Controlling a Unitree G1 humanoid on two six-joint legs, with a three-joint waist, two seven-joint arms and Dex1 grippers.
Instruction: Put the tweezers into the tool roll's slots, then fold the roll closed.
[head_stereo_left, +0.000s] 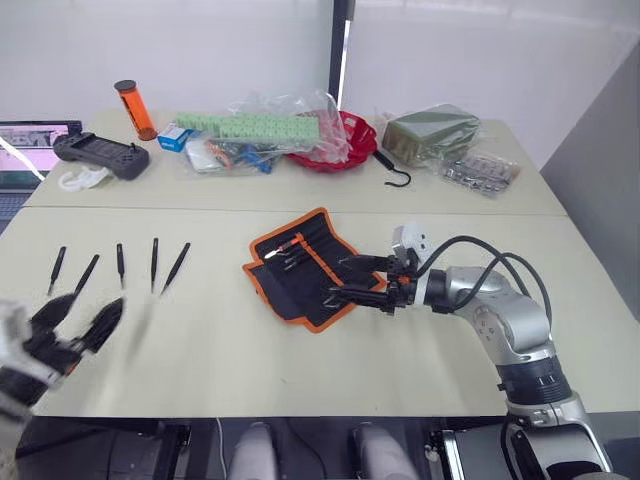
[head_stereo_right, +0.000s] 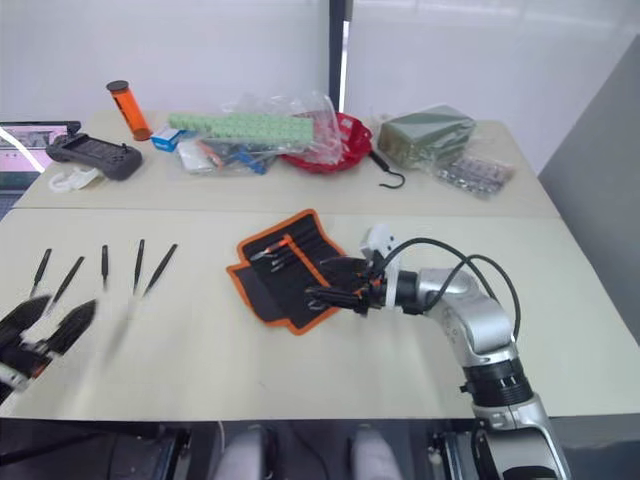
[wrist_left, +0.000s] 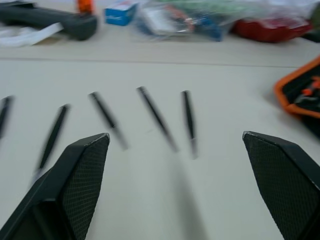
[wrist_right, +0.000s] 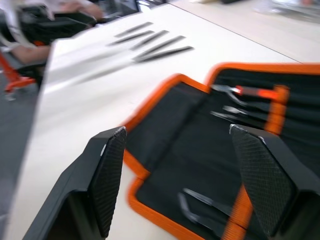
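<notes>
Five black tweezers (head_stereo_left: 120, 265) lie in a loose row on the pale table (head_stereo_left: 200, 340), toward the robot's left, tips fanned slightly and none touching its neighbour. They sit well apart from the tool roll (head_stereo_left: 300, 268), which lies unfolded near the middle of the table, its orange edging showing all round and its inner face up. A few small tools with a red-handled one among them already rest in the slots (wrist_right: 250, 107) on that inner face.

The left gripper (head_stereo_left: 80, 325) hangs just in front of the row of tweezers, on the side nearer the robot, its two black fingers spread wide with nothing between them. In the left wrist view the tweezers lie beyond the gap between those fingers (wrist_left: 82, 175), not touched.

The right gripper (head_stereo_left: 352, 281) reaches in from the robot's right over the near right edge of the roll, its fingers parted and gripping nothing; whether they touch the fabric I cannot tell.

Farther back on the table lie a black hook (head_stereo_left: 396, 176), a dark green packet (head_stereo_left: 430, 135), a red bowl (head_stereo_left: 350, 140), clear bags of parts (head_stereo_left: 265, 135), an orange tube (head_stereo_left: 134, 110) and a black handheld controller (head_stereo_left: 100, 155).
</notes>
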